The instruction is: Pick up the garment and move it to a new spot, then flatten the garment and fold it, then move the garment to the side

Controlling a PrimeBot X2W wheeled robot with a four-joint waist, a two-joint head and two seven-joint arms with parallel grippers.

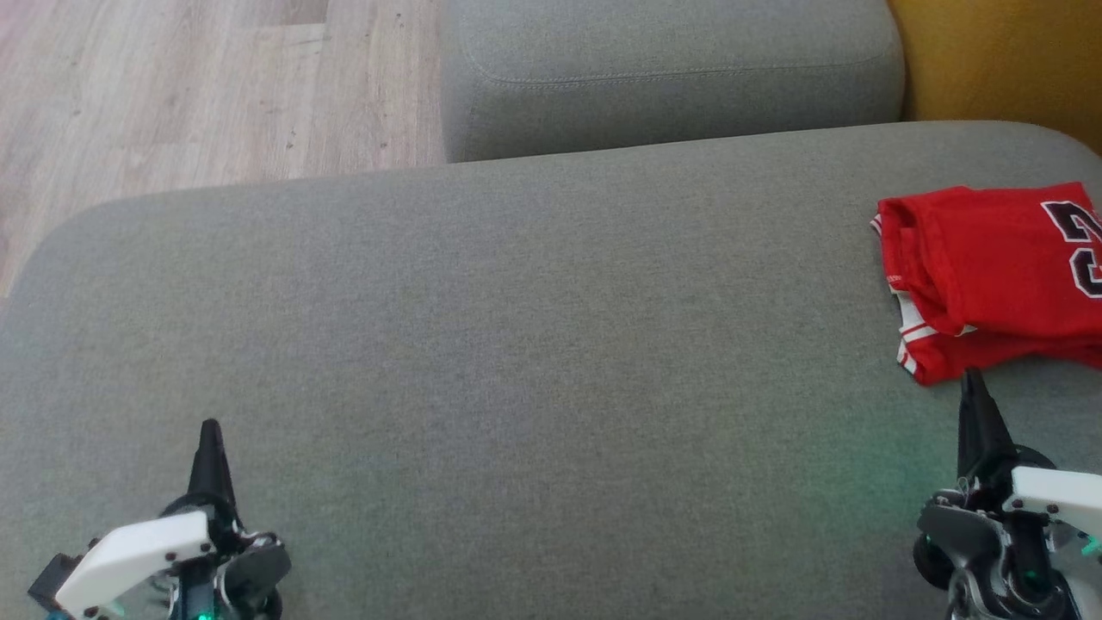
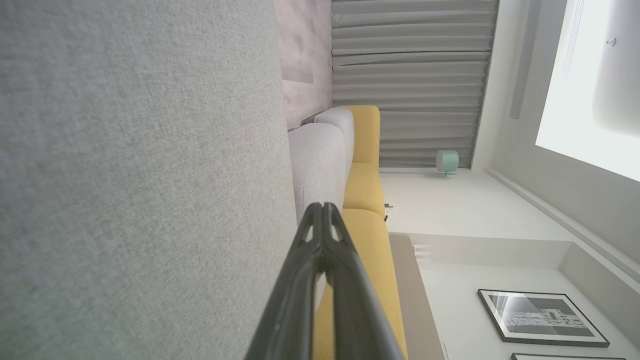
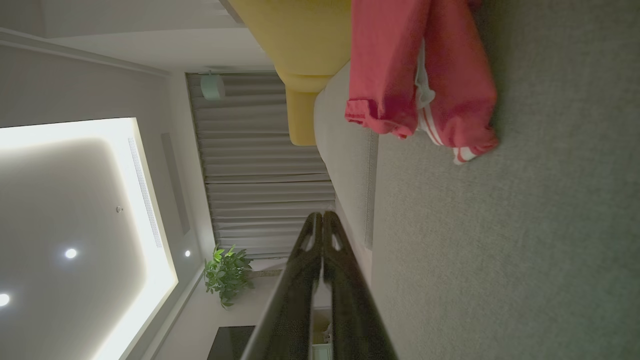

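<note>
The jersey (image 1: 990, 275) lay folded on the grey cushion (image 1: 516, 344), far over on the robot's right. Part of it ran out past the edge of the head view. Its dark numerals faced up, and a bit of striped trim peeked out at the near left corner. The fold looked loose instead of crisp, with a soft roll along the left edge and one layer sagging over another. From how things lay, I judged the job all but done: the jersey was flattened, folded and already off to the side, and the broad middle of the cushion was bare. If anything was left, it was perhaps a tidying nudge or pulling the arms away.

Both arms were held low at the near edge of the cushion, well apart, one at each lower corner of the head view. The left gripper (image 1: 209, 428) pointed out over bare fabric with nothing near it. Its fingers were pressed together to a single dark point and gripped nothing. The right gripper (image 1: 971, 376) pointed toward the jersey's near edge. It was close, but the right wrist view showed a strip of bare cushion between them. Its fingers were also closed tight and empty. In both wrist views the cushion stood like a wall at one side, so each gripper seemed rolled onto its edge.
</note>
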